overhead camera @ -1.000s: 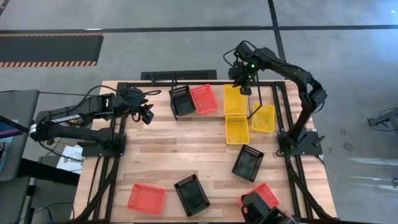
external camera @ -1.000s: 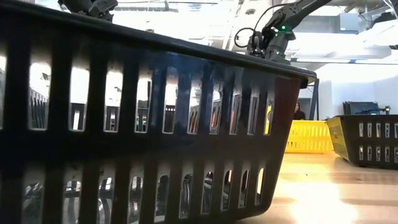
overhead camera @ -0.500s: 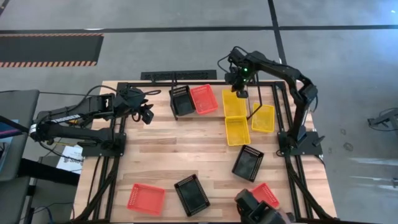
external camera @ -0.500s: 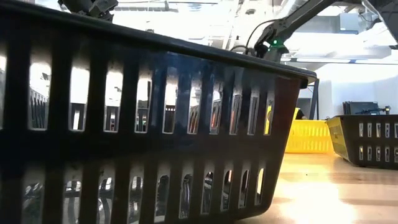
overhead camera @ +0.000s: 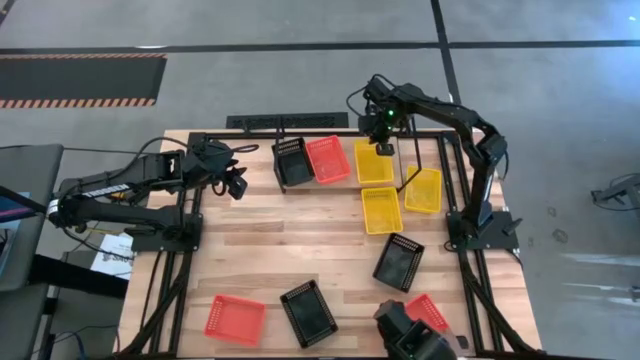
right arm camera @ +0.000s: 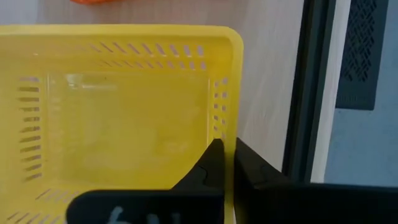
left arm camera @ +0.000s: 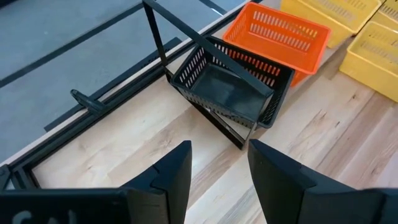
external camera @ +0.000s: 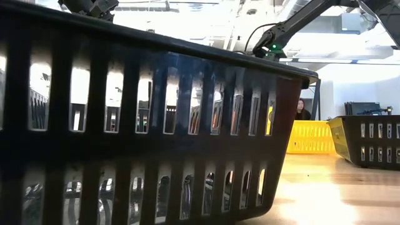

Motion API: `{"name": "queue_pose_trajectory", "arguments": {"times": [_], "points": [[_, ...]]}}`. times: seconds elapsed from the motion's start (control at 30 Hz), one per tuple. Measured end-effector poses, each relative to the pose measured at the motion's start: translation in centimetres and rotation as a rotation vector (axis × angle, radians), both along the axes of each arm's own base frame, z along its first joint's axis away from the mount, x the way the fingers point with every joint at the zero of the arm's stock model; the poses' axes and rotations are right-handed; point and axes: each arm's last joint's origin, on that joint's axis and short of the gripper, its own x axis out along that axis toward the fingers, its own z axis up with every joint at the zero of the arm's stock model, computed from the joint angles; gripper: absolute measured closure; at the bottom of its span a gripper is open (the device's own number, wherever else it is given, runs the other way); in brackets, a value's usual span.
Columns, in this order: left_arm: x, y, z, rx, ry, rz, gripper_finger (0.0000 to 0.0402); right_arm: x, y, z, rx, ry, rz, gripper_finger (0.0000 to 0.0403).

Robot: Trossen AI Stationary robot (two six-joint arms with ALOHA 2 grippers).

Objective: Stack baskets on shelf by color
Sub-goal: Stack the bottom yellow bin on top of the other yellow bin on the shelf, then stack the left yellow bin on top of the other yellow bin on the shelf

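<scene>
Near the table's far edge my right gripper (overhead camera: 385,147) is shut on a yellow basket (overhead camera: 374,165). Left of that basket are a red-orange basket (overhead camera: 328,158) and a black basket (overhead camera: 293,162). The black basket (left arm camera: 227,90) sits tilted among the shelf's thin black rods (left arm camera: 186,37). Two more yellow baskets (overhead camera: 381,210) (overhead camera: 423,190) lie nearby. My left gripper (overhead camera: 237,187) hangs open above the table's far left, nothing between its fingers (left arm camera: 217,174). My right gripper has one finger (right arm camera: 210,163) inside the yellow basket and one outside. The rim of its wall (right arm camera: 227,132) at the far end is pinched between them. The fingers come from above, pointing steeply down. The basket sits level; whether its bottom rests on anything is unclear.
On the near half of the table lie two black baskets (overhead camera: 399,262) (overhead camera: 308,313) and two red-orange ones (overhead camera: 235,320) (overhead camera: 427,310). A black basket (external camera: 144,125) fills the low view. A black tube frame (overhead camera: 455,190) edges the table. A person (external camera: 303,111) stands in the room beyond.
My right gripper has sunk toward the table near the far edge and shifted a little toward the table's left. The yellow basket has gone with it and stayed level.
</scene>
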Motion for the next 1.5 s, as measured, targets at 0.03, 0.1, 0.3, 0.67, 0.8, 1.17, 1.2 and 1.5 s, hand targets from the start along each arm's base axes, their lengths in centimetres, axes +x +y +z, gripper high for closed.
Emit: {"name": "queue_pose_trajectory", "arguments": {"times": [0.03, 0.1, 0.3, 0.67, 0.8, 1.17, 1.2, 1.5], "points": [[0.0, 0.0, 0.0, 0.0, 0.0, 0.0, 0.0255, 0.0, 0.0, 0.0, 0.001, 0.002, -0.011, 0.038], [0.0, 0.0, 0.0, 0.0, 0.0, 0.0, 0.0255, 0.0, -0.1, 0.0, 0.005, -0.005, -0.045, 0.0369], [0.0, 0.0, 0.0, 0.001, 0.0, 0.001, 0.0255, 0.1, -0.3, 0.0, -0.032, 0.029, -0.182, 0.0344], [0.0, 0.0, 0.0, -0.008, -0.012, 0.019, 0.0255, 1.4, 0.5, 0.7, -0.062, 0.01, -0.144, 0.0336], [0.0, 0.0, 0.0, -0.008, -0.012, 0.019, 0.0255, 2.0, 0.4, 1.2, -0.096, -0.021, -0.123, 0.0336], [0.0, 0.0, 0.0, -0.01, -0.014, 0.02, 0.0255, 2.8, 1.0, 6.7, -0.184, 0.002, -0.145, 0.0336], [0.0, 0.0, 0.0, -0.01, -0.014, 0.02, 0.0255, 2.8, 1.2, 7.5, -0.175, 0.002, -0.152, 0.0336], [0.0, 0.0, 0.0, -0.002, -0.005, 0.009, 0.0255, 1.8, 7.8, 13.2, -0.015, -0.028, -0.166, 0.0336]]}}
